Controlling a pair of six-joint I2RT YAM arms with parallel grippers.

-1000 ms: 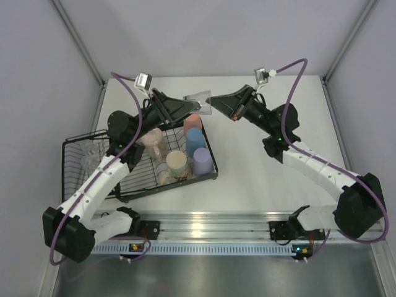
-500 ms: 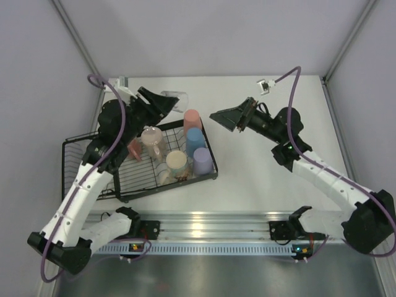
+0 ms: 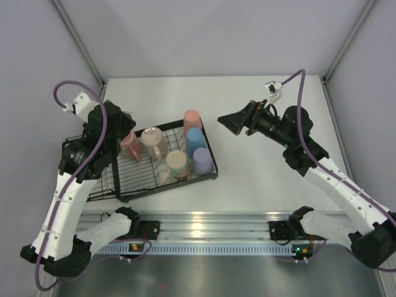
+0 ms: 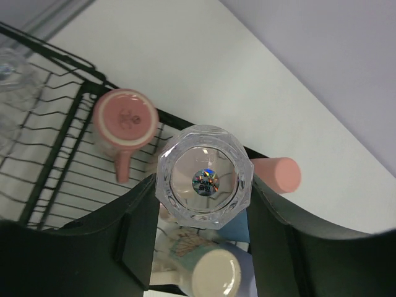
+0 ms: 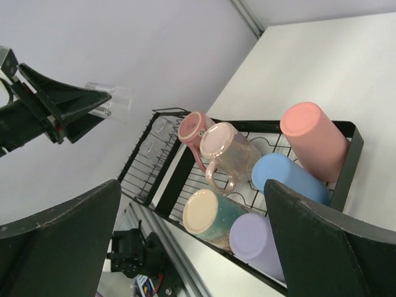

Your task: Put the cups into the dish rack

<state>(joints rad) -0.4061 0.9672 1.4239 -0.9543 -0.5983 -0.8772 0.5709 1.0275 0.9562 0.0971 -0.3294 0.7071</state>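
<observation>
Loading looks close to finished. In the top view the dish rack (image 3: pixel 167 188) sits at 9 o'clock on the worktop (image 3: pixel 260 179). It already carries a salmon tumbler (image 3: pixel 192 117), blue tumbler (image 3: pixel 195 138) and lavender tumbler (image 3: pixel 202 159) along its 3 o'clock side. A cream mug (image 3: pixel 176 163), a translucent pink mug (image 3: pixel 152 140) and a small pink mug (image 3: pixel 130 144) stand further in. The left end effector (image 4: pixel 204 216) is about half open, its jaws closed on a clear glass (image 4: pixel 205 180) held in the air above the rack. A blurred clear shape (image 4: pixel 7 68) in the basket end at 9 o'clock may be another glass, though I cannot be sure. The right end effector (image 3: pixel 228 122) hovers at 3 o'clock of the rack, spread wide and holding nothing. The glass in hand is the only cup I find outside the rack, so setting it down seems to be what is left.
</observation>
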